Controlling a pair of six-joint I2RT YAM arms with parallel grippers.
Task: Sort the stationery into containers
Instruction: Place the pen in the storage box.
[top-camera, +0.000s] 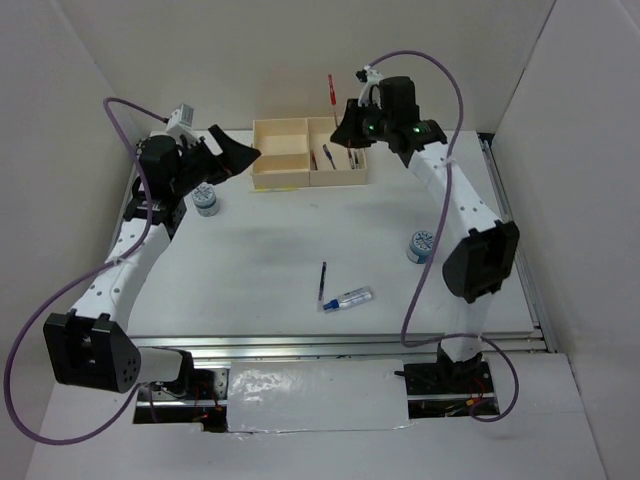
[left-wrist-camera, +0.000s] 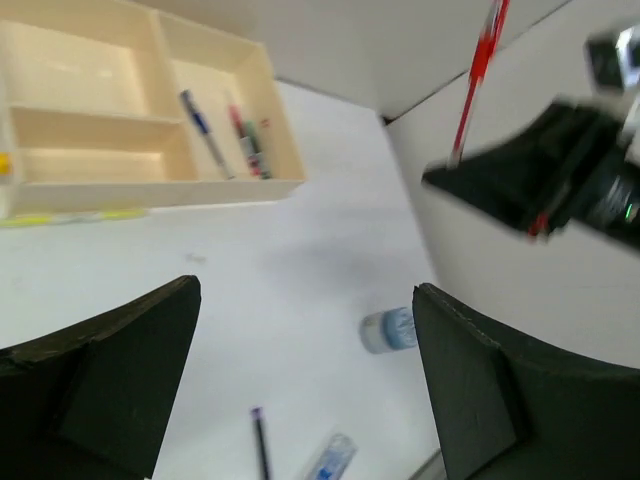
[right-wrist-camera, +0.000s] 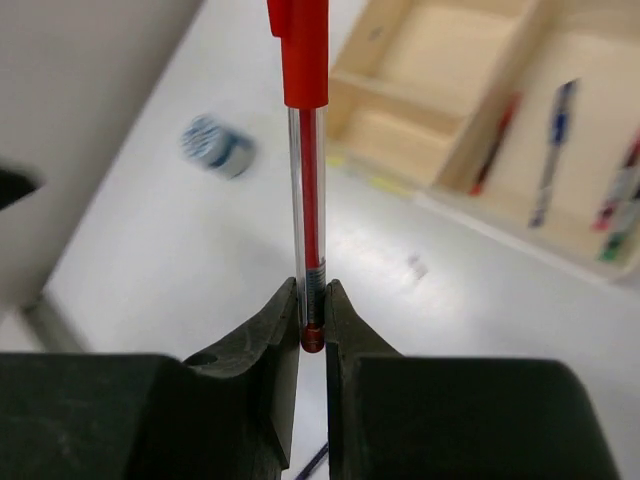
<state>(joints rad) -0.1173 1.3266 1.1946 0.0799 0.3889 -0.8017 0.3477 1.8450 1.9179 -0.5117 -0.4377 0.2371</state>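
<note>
Red pen (right-wrist-camera: 306, 150), top cut off, clamped in right pincer (right-wrist-camera: 313, 305).

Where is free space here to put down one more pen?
The widest bare patch is the table middle, bordered by the cream box behind, the left cylinder and right cylinder at the sides, the dark pen and clear tube in front. The box's left compartments look empty. Crowded: its pen section, near the right gripper holding the red pen.
</note>
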